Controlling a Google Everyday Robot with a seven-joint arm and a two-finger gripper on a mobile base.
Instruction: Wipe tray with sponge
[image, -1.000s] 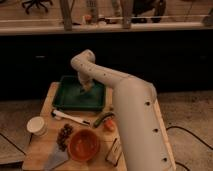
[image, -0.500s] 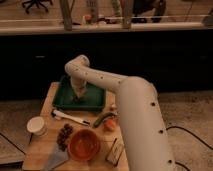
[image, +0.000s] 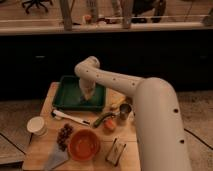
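The dark green tray (image: 66, 95) sits at the back of the wooden table. My white arm reaches from the lower right over the table and bends down into the tray. My gripper (image: 87, 95) is low inside the tray, right of its middle. A pale object shows at the gripper's tip against the tray floor; I cannot tell whether it is the sponge.
On the table (image: 45, 145) in front of the tray lie a white-handled utensil (image: 71, 118), a white cup (image: 36, 125), dark grapes (image: 63, 136), an orange bowl (image: 84, 145), a green vegetable (image: 101, 119), a metal cup (image: 124, 111), a small box (image: 116, 151) and a grey scoop (image: 55, 158).
The arm's elbow and gripper have swung left and then back toward the right inside the tray. The tray and the other objects have stayed in place.
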